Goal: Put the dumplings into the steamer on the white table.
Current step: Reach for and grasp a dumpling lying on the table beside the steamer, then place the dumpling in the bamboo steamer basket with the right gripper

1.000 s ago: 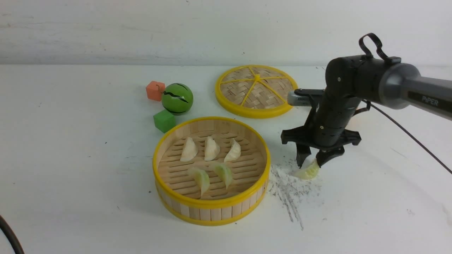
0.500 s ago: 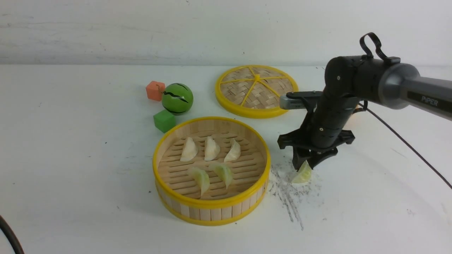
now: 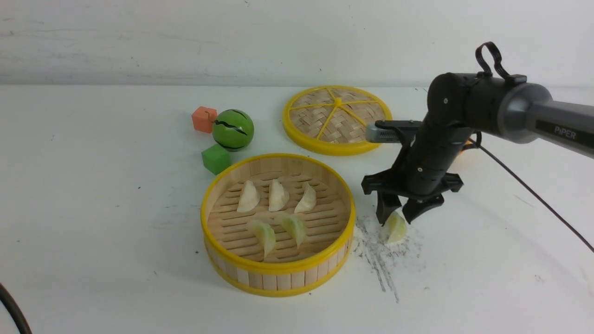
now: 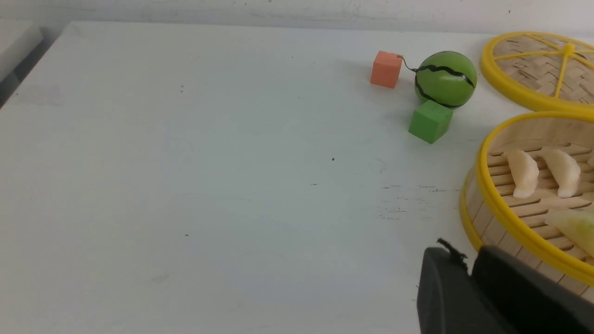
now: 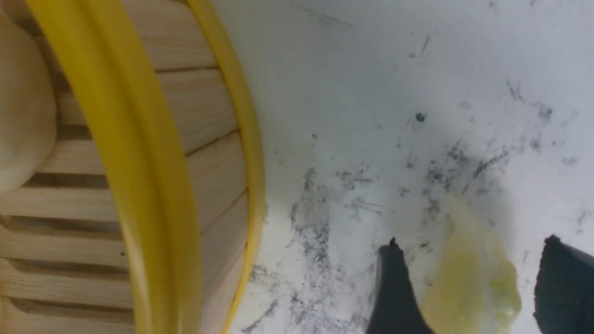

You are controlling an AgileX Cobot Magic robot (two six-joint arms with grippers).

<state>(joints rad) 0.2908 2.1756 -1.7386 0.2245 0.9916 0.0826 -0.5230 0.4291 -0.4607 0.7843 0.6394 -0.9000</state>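
1. Now we are working on the last pickup. Three cream dumplings (image 3: pixel 278 195) and two pale green dumplings (image 3: pixel 264 234) are lying on the slatted floor of the steamer (image 3: pixel 278 268). The loose green dumpling (image 3: pixel 396 230) is sitting outside it on the white table (image 3: pixel 116 208), just right of the steamer's wall, at the edge of the dark scratch marks (image 3: pixel 378 260).
2. We are holding the right gripper (image 3: pixel 397 220) low over the loose green dumpling, its fingers apart with one on each side. The right wrist view is showing bare table between one finger and the dumpling, so we are judging that nothing is clamped yet.
3. We are seeing only the dark body of the left gripper (image 4: pixel 468 292) in its own wrist view, and we cannot tell whether its fingers are together or apart.
4. We are reading the loose green dumpling's long axis as running roughly far to near, its near tip pointing towards us. The fingers are straddling its narrow width, not its length.
5. Next, we are expecting to close squarely across that width, lift clear of the yellow rim, carry left and release over the bare slats right of the two pale green dumplings.
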